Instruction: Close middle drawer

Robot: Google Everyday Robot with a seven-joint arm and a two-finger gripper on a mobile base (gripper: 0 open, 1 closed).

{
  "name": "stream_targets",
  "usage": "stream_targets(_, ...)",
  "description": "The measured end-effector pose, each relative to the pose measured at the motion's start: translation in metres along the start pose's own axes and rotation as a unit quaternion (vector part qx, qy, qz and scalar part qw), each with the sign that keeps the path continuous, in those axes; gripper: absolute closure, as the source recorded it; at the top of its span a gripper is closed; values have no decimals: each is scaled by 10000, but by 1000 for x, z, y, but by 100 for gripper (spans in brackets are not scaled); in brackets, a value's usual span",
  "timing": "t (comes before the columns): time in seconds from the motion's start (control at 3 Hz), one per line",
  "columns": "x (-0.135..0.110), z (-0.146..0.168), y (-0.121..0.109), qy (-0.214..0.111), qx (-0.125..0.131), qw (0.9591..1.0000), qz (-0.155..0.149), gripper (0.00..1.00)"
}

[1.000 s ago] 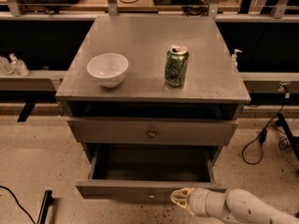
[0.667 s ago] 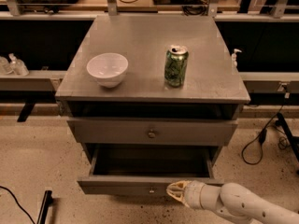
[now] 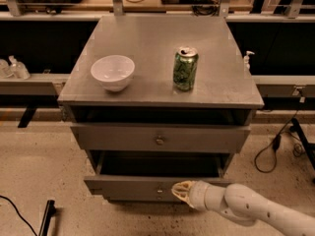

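Observation:
The middle drawer is a grey box pulled partly out of the grey cabinet, and its dark inside shows empty. Its flat front has a small round knob. My gripper reaches in from the lower right on a white arm. Its cream fingertips are together and rest against the drawer front just right of the knob. The gripper holds nothing.
The top drawer above stands slightly out. On the cabinet top are a white bowl and a green can. A black cable lies on the floor at the right, and a dark bar at the lower left.
The gripper has moved left along the drawer front and in towards the cabinet. The middle drawer has slid partway in and sticks out less than before.

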State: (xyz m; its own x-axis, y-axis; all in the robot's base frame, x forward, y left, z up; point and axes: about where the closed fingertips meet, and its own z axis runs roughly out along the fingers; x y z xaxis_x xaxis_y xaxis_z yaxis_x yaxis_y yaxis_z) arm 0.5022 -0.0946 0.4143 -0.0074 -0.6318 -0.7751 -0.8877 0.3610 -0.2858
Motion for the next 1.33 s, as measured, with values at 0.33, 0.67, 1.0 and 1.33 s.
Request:
stream_targets(0.33, 0, 0, 2, 0, 0, 10000, 0, 100)
stream_targets(0.67, -3, 27, -37, 94, 229, 9997, 44, 100)
stream_targets(1.0, -4, 31, -40, 108, 265, 9996, 51, 100)
stream_targets(1.33, -7, 50, -66, 99, 394, 9992, 55, 100)
